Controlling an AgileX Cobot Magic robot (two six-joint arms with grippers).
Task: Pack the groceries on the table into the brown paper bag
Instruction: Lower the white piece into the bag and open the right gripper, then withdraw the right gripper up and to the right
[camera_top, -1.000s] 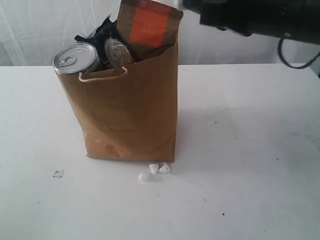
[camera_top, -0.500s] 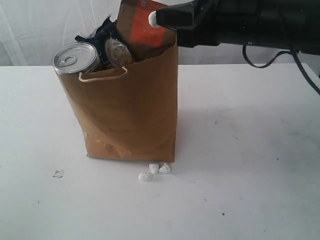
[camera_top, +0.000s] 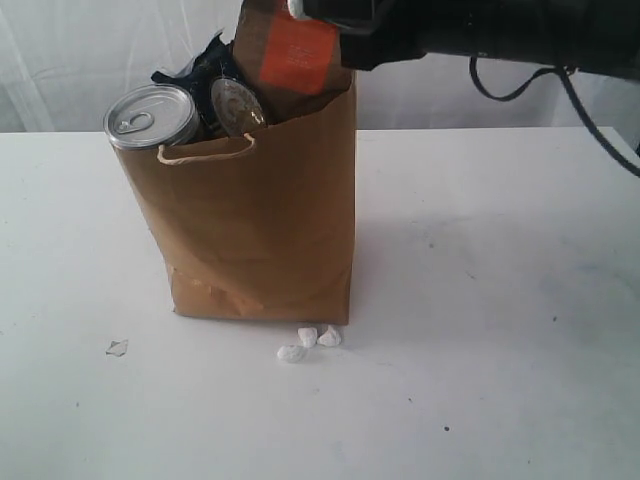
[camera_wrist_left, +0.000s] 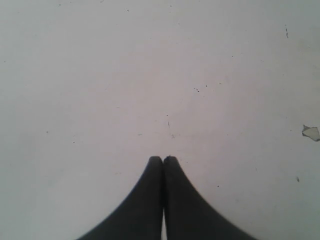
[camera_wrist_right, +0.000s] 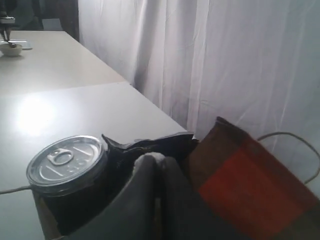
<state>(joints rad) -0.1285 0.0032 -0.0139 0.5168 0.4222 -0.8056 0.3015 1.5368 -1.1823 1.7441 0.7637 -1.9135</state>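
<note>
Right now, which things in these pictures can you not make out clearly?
- Deeper contents of the brown paper bag: exterior view, its wall hides them.
- Print on the orange-labelled pouch: blurred in both views.
- Right gripper: exterior view, top edge cuts it off.

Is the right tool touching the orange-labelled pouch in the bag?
Cannot tell. In the exterior view the right tool overlaps the orange-labelled pouch at its top; the right wrist view shows them side by side, no clear contact or gap.
</note>
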